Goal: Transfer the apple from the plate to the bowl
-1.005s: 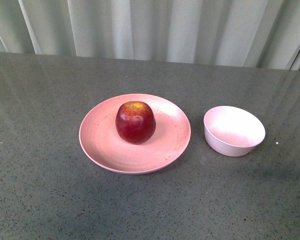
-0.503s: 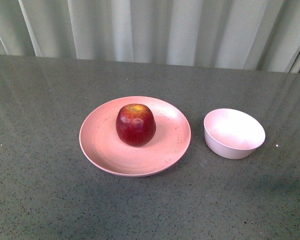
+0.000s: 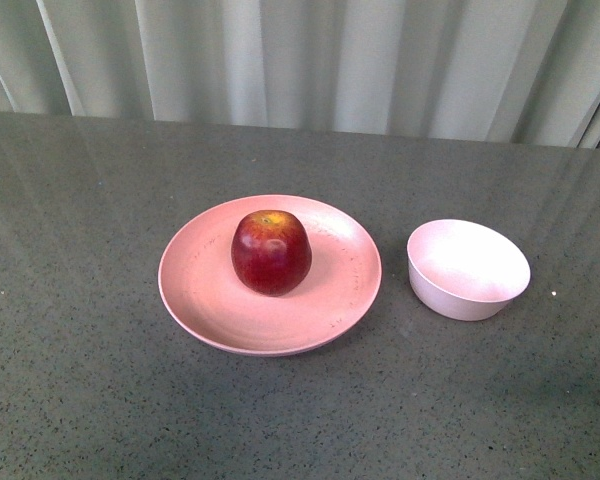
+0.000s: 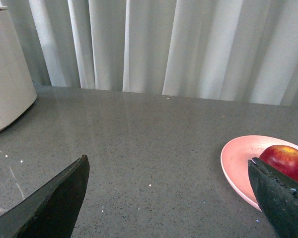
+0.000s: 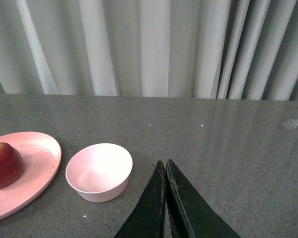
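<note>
Basically nothing is done: apple [image 3: 271, 252] is seen mid-frame on plate [image 3: 195, 290], bowl [image 3: 469, 268] at right is unfilled. Left gripper [image 4: 169, 198] is spread apart, right gripper [image 5: 164, 166] pressed together on nothing.

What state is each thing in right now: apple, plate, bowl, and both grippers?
apple: stem-up on the plate, untouched.
plate: flat on the table, holding the apple.
bowl: upright, empty, apart from the plate.
left gripper: open, empty.
right gripper: shut, empty.
</note>
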You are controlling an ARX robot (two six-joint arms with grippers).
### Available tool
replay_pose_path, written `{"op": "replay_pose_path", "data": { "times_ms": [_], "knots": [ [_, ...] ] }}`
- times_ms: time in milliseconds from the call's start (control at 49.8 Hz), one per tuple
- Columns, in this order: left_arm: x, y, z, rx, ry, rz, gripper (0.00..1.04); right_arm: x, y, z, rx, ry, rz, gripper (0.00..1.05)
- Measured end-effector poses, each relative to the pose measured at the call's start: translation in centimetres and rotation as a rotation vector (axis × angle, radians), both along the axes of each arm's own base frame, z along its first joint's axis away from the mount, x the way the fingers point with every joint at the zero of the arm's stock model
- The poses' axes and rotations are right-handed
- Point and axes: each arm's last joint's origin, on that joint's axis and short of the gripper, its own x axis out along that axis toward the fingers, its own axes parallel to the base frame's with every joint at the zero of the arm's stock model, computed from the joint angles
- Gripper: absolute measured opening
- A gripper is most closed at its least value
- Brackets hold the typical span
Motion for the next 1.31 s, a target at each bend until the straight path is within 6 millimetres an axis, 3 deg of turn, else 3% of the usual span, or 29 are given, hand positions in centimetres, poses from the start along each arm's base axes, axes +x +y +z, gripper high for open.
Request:
{"op": "replay_pose_path", "data": {
  "times_ms": [603, 744, 1045, 1307],
  "knots": [
    [0.0, 0.0, 0.0, 0.0, 0.0, 0.0, 0.96, -1.3, 0.0, 0.0, 0.0, -0.001, 0.0, 0.02],
    [0.0, 0.0, 0.0, 0.0, 0.0, 0.0, 0.96, -2.4, 0.0, -0.3, 0.0, 0.007, 0.0, 0.02],
    [0.0, 0.0, 0.0, 0.0, 0.0, 0.0, 0.96, -2.4, 0.0, -0.3, 0.0, 0.004, 0.0, 0.02],
    [0.0, 0.0, 0.0, 0.0, 0.0, 0.0, 0.96, -2.4, 0.0, -0.3, -0.001, 0.003, 0.0, 0.52]
  ]
}}
